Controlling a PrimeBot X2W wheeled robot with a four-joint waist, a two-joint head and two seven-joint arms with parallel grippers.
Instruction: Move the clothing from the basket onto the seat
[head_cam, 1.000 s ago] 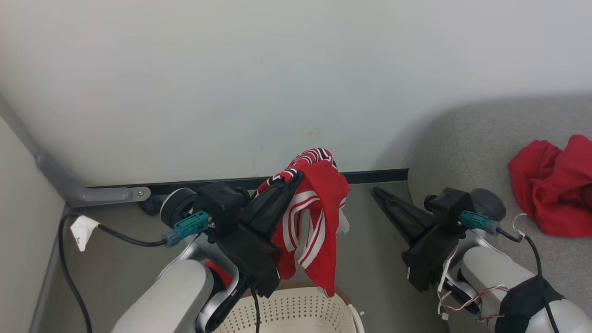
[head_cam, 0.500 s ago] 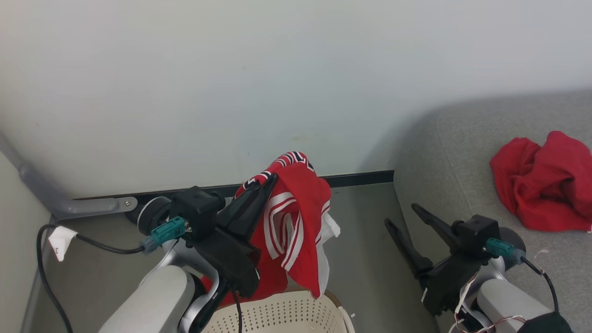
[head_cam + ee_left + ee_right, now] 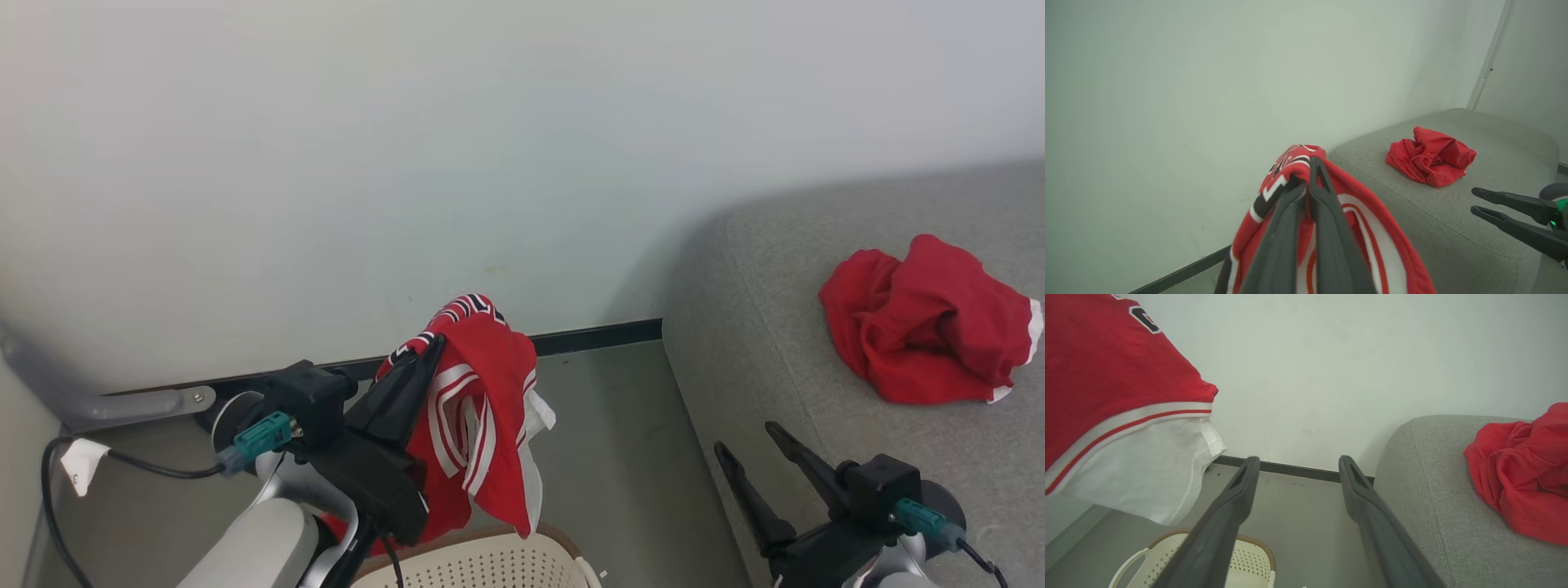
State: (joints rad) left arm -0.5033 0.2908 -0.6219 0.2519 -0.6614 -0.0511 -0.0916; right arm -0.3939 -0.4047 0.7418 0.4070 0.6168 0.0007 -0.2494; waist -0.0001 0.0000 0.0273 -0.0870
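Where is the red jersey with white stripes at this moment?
In the head view, the jersey hangs at lower centre-left from the shut left end effector, above the basket and left of the seat.

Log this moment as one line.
left gripper: shut on jersey, above basket | right gripper: open, empty | other garment: on seat

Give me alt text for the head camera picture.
The left gripper holds a red-and-white jersey above the cream basket. At right, a second red garment lies crumpled on the grey seat, and the open right gripper hovers near its edge.
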